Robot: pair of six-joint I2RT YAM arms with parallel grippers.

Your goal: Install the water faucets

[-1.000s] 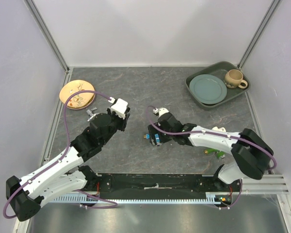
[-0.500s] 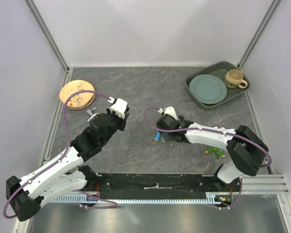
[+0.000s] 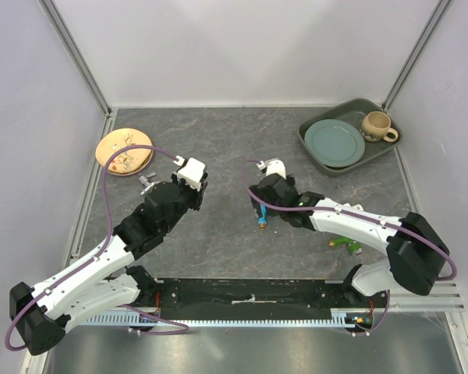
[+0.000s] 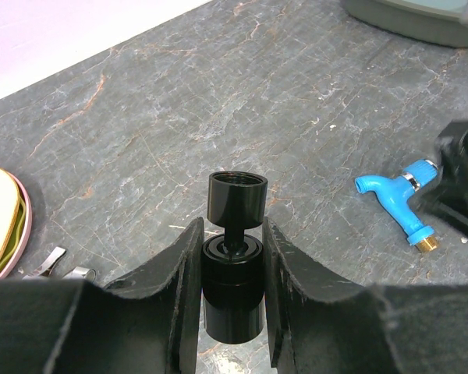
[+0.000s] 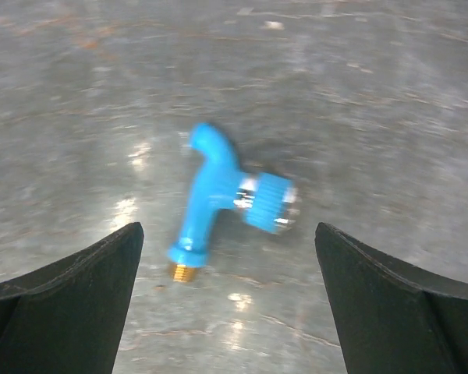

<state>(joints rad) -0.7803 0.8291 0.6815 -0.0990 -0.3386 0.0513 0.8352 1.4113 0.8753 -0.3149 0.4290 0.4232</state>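
Blue faucet [image 5: 218, 195] lying loose on table [image 3: 218, 148]. Right gripper [image 5: 228, 241] spread wide over it; left gripper [image 4: 231, 243] clamped on black fitting [image 4: 235, 201].

We count one blue faucet [image 5: 207, 195], one green faucet [image 3: 345, 245], one black fitting [image 4: 235, 201], one plate [image 3: 335, 142], one mug [image 3: 377, 125], one tray [image 3: 347, 111], one disc [image 3: 125, 152].

Your counter [image 3: 218, 140] looks like dark grey stone, veined and faintly sheened. The blue faucet [image 5: 218, 195] is glossy plastic; a shiny, metal-looking band backs its ribbed knob, and its threaded tip is brass-coloured. The black fitting [image 4: 234, 204] between the fingers [image 4: 186, 280] of your left pincer [image 4: 232, 234] is smooth plastic with a soft shine, while the fingers look matt. In the overhead frame, the disc [image 3: 125, 152] at upper left looks like pale wood, and the plate [image 3: 335, 142] at upper right looks smooth and matt.
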